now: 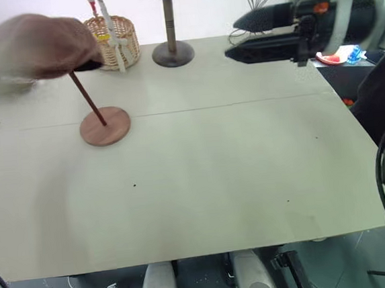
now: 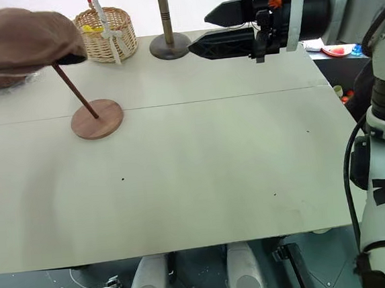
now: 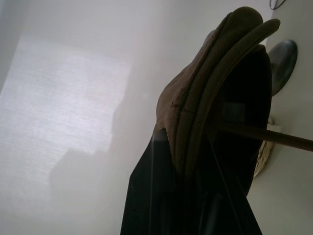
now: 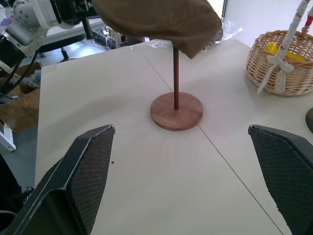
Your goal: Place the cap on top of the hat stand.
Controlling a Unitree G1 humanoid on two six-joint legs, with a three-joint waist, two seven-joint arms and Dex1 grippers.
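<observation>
- Eye views: the cap (image 2: 21, 39) sits atop the stand (image 2: 96, 119), hiding its top — the rod slants up to the left; the right gripper (image 2: 199, 30) hangs spread, empty.
- Left wrist: the left gripper (image 3: 182, 169) pinches the cap's edge.
- Right wrist: the cap's top is cut off.

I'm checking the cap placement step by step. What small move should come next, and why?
Probably open the left hand and let go. The cap already sits over the top of the hat stand, yet the left hand's fingers are shut on its edge. The right hand hangs open, away from it.
</observation>
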